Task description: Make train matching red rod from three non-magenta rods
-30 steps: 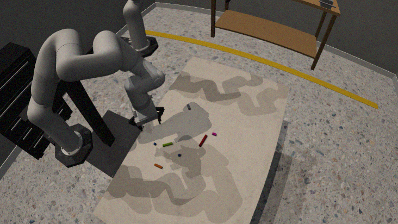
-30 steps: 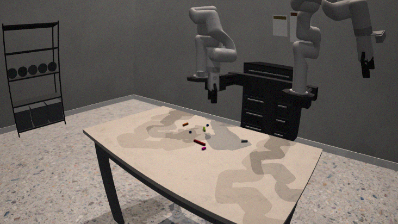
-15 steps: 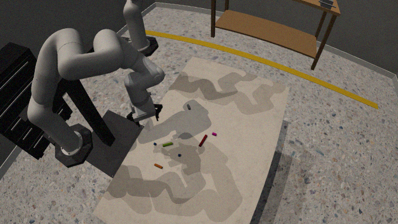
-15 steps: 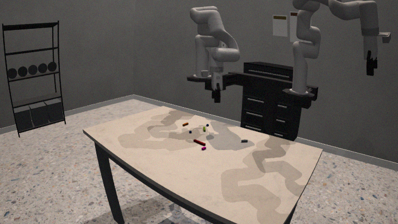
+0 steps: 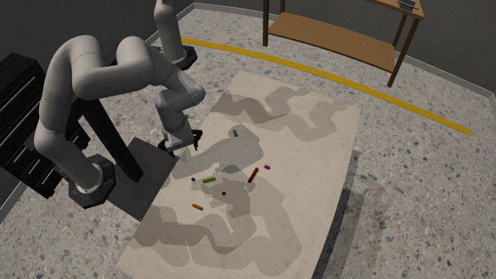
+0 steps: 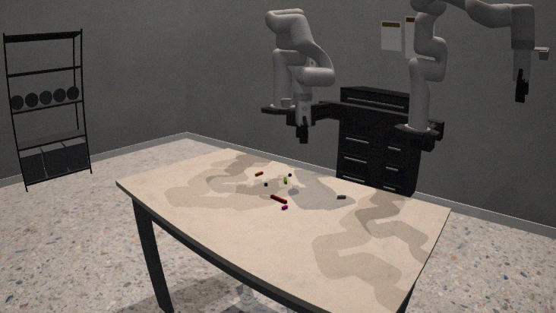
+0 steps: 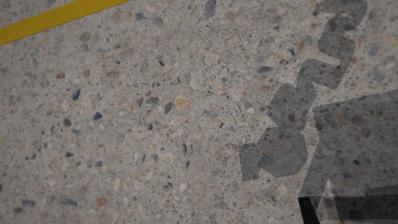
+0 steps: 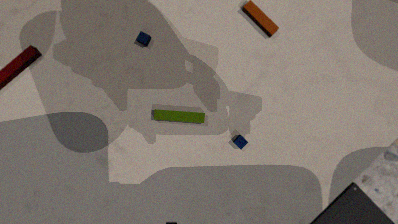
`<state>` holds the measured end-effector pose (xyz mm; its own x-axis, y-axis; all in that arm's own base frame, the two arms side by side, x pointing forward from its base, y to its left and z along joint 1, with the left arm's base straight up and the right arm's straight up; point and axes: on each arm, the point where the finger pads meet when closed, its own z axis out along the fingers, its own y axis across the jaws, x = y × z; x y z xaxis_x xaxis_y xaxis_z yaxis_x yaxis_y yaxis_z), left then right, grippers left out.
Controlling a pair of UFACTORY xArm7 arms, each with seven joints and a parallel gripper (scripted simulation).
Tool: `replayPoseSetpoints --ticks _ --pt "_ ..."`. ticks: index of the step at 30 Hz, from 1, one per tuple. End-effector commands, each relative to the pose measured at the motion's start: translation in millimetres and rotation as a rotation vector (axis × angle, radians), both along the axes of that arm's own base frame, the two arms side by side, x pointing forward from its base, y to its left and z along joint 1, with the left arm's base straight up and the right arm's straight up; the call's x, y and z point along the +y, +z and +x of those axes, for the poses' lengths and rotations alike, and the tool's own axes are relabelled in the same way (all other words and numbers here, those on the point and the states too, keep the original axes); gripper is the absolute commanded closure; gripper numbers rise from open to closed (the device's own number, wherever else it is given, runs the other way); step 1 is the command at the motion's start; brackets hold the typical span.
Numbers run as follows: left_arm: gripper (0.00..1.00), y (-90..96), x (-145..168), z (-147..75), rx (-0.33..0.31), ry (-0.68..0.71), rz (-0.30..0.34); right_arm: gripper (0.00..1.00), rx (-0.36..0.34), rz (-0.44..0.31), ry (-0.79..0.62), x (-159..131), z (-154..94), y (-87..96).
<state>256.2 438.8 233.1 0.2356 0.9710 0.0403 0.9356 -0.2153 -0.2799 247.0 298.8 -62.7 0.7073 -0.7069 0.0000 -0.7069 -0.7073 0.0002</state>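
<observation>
A lime rod [image 5: 209,179] [image 6: 285,180] [image 8: 179,116] lies flat between two separate blue rods: one [image 5: 192,179] [image 6: 289,175] [image 8: 240,142] near its end, the other [image 5: 223,193] [image 6: 265,184] [image 8: 143,39] farther off. An orange rod [image 5: 196,206] [image 6: 259,173] [image 8: 260,19] lies apart. The red rod [image 5: 253,175] [image 6: 278,199] [image 8: 17,67] has a magenta rod [image 5: 266,166] [image 6: 284,207] near one end. A grey rod [image 5: 235,133] [image 6: 341,197] lies alone. No rods touch. My right gripper [image 5: 184,152] [image 6: 303,141] is open, high by the table's arm-side edge. My left gripper [image 6: 520,100] is open, far from the rods.
The pale table [image 5: 305,194] [image 6: 241,233] carries broad arm shadows. A black drawer cabinet [image 6: 373,128] and the arm mount stand behind it. The left wrist view shows speckled floor [image 7: 150,125] and a yellow line [image 7: 60,22]. A wooden bench [image 5: 329,38] stands away from the table.
</observation>
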Motion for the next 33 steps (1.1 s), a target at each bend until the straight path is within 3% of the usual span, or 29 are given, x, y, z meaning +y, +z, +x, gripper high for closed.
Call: replayPoseSetpoints --ticks 1,3,4,18,20,21,33 --pt "0.0 4.6 4 -19 -0.02 0.015 -0.011 0.0 -0.002 0.002 0.0 1 1 1.2" --pt "0.0 4.6 4 -19 -0.02 0.015 -0.011 0.0 -0.002 0.002 0.0 1 1 1.2" --pt "0.0 5.7 5 -31 -0.03 0.025 -0.021 0.0 -0.002 0.002 0.0 1 1 1.2" --pt "0.0 10.6 5 -89 -0.084 0.071 -0.057 0.0 -0.002 0.002 0.0 1 1 1.2" --pt "0.0 10.6 5 -89 -0.084 0.071 -0.057 0.0 -0.002 0.002 0.0 1 1 1.2" --pt "0.0 11.5 4 -101 -0.097 0.082 -0.063 0.0 -0.002 0.002 0.0 1 1 1.2" --pt "0.0 14.5 -3 -150 -0.15 0.123 -0.081 0.0 -0.002 0.002 0.0 1 1 1.2"
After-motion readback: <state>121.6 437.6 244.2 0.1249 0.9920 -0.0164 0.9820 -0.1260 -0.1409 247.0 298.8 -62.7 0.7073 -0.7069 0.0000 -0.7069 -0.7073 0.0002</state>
